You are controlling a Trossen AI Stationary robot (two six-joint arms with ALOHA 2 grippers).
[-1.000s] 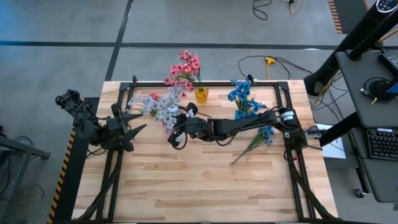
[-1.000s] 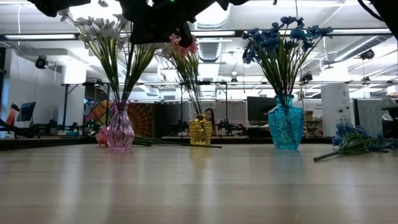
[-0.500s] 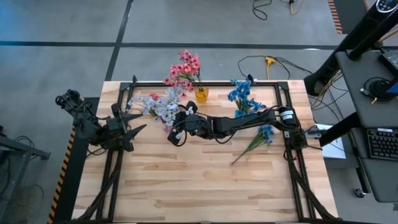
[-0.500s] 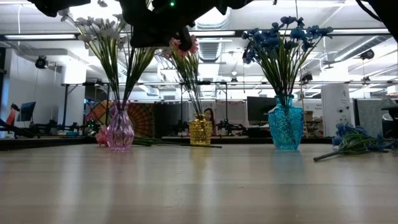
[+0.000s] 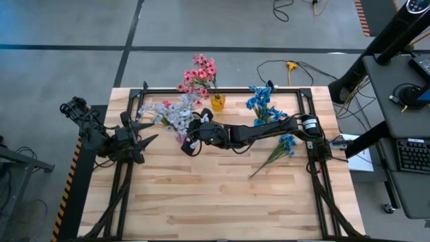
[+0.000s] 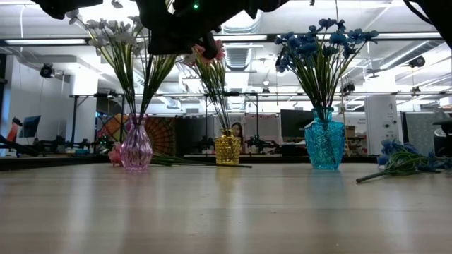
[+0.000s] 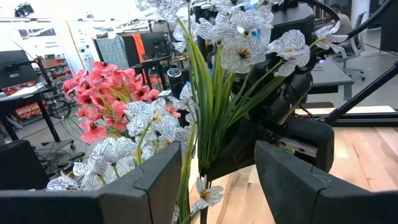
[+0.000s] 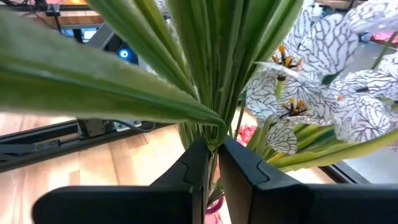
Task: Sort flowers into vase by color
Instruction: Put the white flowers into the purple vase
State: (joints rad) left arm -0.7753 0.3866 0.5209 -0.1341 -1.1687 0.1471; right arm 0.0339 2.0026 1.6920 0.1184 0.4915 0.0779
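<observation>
Right gripper [image 8: 210, 163] jaws apparently pinch white flowers' [image 8: 323, 68] stems.

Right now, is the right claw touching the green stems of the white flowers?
Touching. The right wrist view shows the right claw closed on the green stems.

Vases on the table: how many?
3, all along the far edge in the low view: a pink vase at left, a gold vase in the middle, a blue vase at right. Nothing suggests a hidden fourth.

yellow cable [image 5: 290, 66] on floor; keyboard [image 5: 410, 156] on desk.
</observation>
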